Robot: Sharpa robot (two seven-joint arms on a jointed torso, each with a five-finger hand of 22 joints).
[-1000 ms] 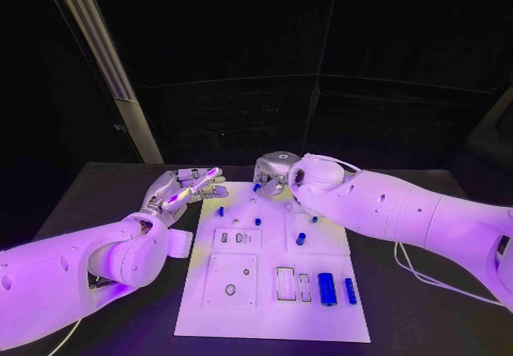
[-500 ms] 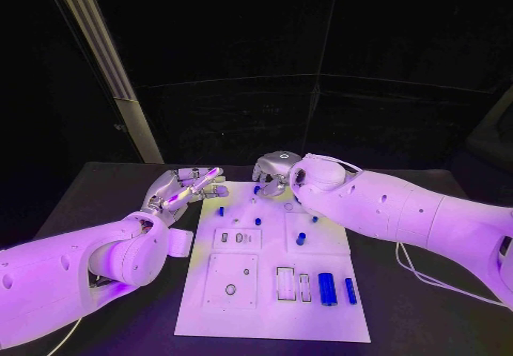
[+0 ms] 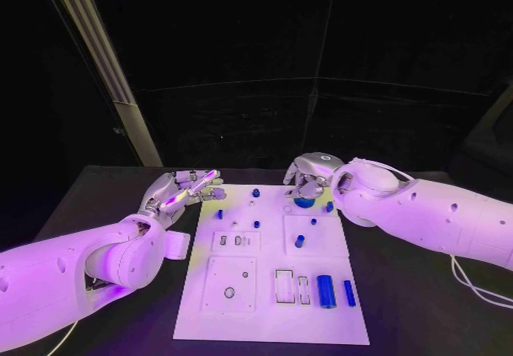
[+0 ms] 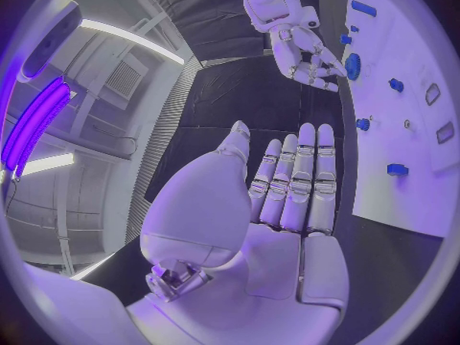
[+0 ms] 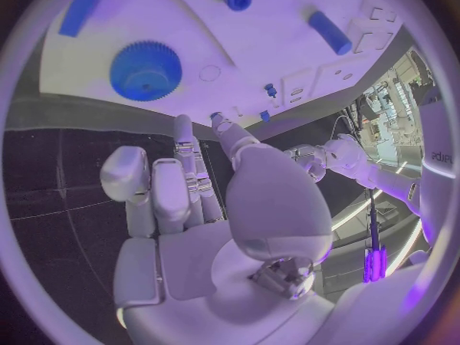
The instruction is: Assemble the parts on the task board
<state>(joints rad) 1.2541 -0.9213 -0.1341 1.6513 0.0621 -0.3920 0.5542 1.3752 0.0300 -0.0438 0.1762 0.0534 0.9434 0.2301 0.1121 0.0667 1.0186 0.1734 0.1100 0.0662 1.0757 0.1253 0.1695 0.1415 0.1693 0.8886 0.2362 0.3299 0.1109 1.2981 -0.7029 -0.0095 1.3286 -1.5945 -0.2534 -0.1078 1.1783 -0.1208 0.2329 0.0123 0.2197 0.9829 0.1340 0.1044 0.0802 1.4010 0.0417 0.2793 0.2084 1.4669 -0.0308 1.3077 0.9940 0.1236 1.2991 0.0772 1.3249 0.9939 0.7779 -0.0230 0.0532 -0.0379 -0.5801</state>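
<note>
Centrally, the task board point(image 3: 273, 297) is lying on the black worktop point(image 3: 107, 200), its long axis running away from the robot. Just off its far left corner, the left hand point(image 3: 184, 190) is hovering, released, fingers straight. At the far edge, the right hand point(image 3: 310, 176) is hanging empty over a blue gear point(image 3: 305, 202). Blue parts point(image 3: 327, 289) are lying lengthwise near the right edge.

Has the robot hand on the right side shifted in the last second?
Yes. The right robot hand has moved rightward along the far edge of the task board, uncovering a blue gear.
</note>
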